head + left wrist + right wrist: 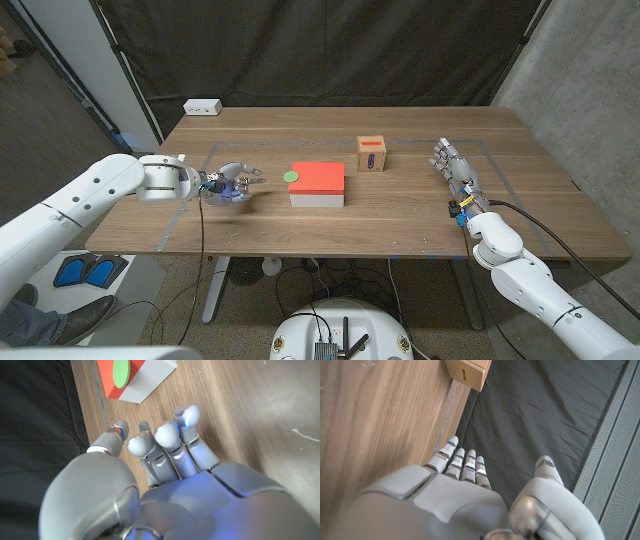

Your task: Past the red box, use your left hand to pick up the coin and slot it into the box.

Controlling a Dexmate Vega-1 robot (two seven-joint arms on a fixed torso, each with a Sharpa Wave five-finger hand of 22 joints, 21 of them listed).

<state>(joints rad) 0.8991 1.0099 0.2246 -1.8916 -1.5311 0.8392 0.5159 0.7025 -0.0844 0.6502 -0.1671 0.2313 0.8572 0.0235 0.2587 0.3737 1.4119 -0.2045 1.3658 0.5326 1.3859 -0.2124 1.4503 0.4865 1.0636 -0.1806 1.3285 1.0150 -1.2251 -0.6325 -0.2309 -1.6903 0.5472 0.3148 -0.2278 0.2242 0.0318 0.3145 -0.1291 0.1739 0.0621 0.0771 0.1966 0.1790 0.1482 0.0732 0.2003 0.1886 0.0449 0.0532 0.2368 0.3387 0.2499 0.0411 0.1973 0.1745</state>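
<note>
The round green coin (pixel 291 177) lies on the flat red-topped box (pixel 318 183), at its left edge. The small wooden slotted box (pixel 372 154) looks empty, though its slot is dark. The left hand (pixel 231 184) hovers beside the coin, fingers spread, holding nothing; the right hand (pixel 455 172) rests released.

A green coin (pixel 291 177) lies on a red-topped, white-sided box (pixel 318 184); a tan wooden box (pixel 372 154) has a red slot.

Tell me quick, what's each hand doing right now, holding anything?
Left hand: open, holding nothing, fingers apart beside the red box.
Right hand: open, holding nothing, fingers straight.
</note>
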